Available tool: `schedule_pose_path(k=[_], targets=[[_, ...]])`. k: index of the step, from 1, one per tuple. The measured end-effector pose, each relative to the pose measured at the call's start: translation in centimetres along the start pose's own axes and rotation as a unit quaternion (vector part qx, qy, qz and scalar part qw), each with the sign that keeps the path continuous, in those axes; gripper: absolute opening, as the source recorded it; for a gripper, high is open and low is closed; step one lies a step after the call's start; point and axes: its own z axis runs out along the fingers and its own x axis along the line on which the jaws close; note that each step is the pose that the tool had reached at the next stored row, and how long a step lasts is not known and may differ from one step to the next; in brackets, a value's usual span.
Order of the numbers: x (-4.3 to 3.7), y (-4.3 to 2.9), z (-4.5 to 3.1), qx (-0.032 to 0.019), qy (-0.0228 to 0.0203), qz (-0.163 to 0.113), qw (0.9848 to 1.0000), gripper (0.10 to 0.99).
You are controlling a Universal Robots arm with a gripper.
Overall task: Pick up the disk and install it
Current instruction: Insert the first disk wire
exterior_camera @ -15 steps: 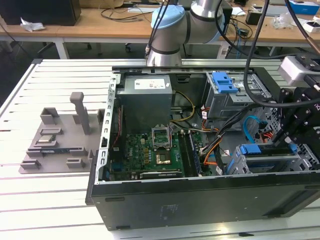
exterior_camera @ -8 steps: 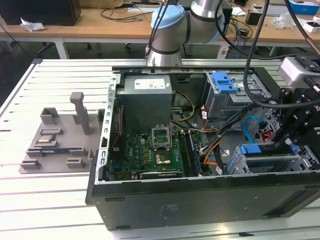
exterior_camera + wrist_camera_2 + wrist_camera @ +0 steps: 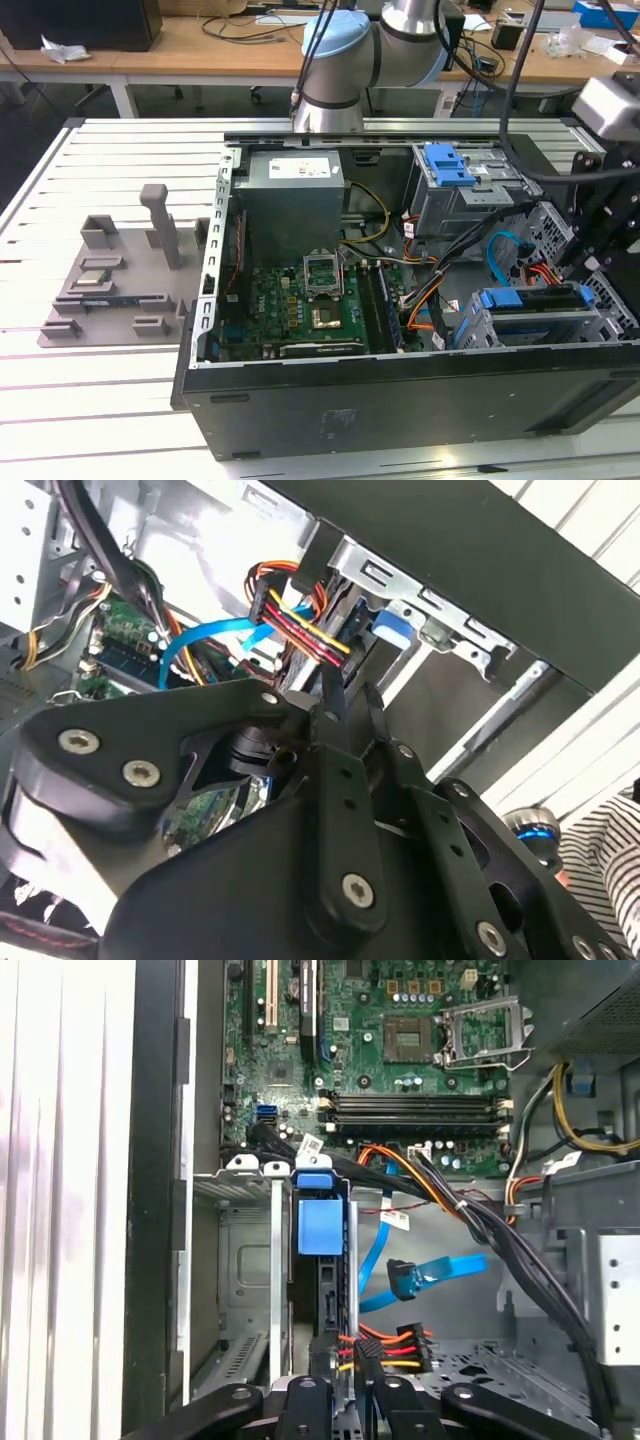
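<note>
The gripper's (image 3: 350, 715) two black fingers (image 3: 333, 705) stand close together with a narrow gap between them, closed on nothing I can make out, their tips just beside the power connector (image 3: 385, 1348) with its red, yellow and black wires. In the first wrist view the disk (image 3: 322, 1250) sits upright in the metal drive cage (image 3: 245, 1260), its blue rail latch (image 3: 320, 1222) toward the motherboard (image 3: 400, 1050). In the exterior view that cage (image 3: 540, 315) sits at the open computer case's (image 3: 400, 400) right end.
</note>
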Motion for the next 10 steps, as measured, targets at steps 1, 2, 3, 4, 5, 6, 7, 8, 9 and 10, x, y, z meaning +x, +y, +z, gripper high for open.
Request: schedule_pose_path(k=[1, 2, 3, 4, 5, 6, 7, 8, 9, 10], targets=[[-0.05, 0.02, -0.25, 0.0, 0.0, 0.0, 1.0, 0.243], [-0.12, 0.07, -0.89, 0.0, 0.0, 0.0, 1.0, 0.106], [-0.16, 0.12, -1.41, 0.0, 0.0001, 0.0, 1.0, 0.106], [-0.23, 0.17, -2.08, 0.0, 0.0, 0.0, 1.0, 0.106], [-0.26, 0.23, -2.7, 0.0, 0.0001, 0.0, 1.0, 0.106], [-0.25, 0.25, -3.01, 0.0, 0.0001, 0.0, 1.0, 0.106], [-0.25, 0.27, -3.17, 0.0, 0.0, 0.0, 1.0, 0.106], [-0.25, 0.26, -3.18, 0.0, -0.0001, 0.0, 1.0, 0.106], [-0.25, 0.26, -3.18, 0.0, -0.0001, 0.0, 1.0, 0.106], [-0.26, 0.27, -3.19, 0.0, -0.0001, 0.0, 1.0, 0.106]])
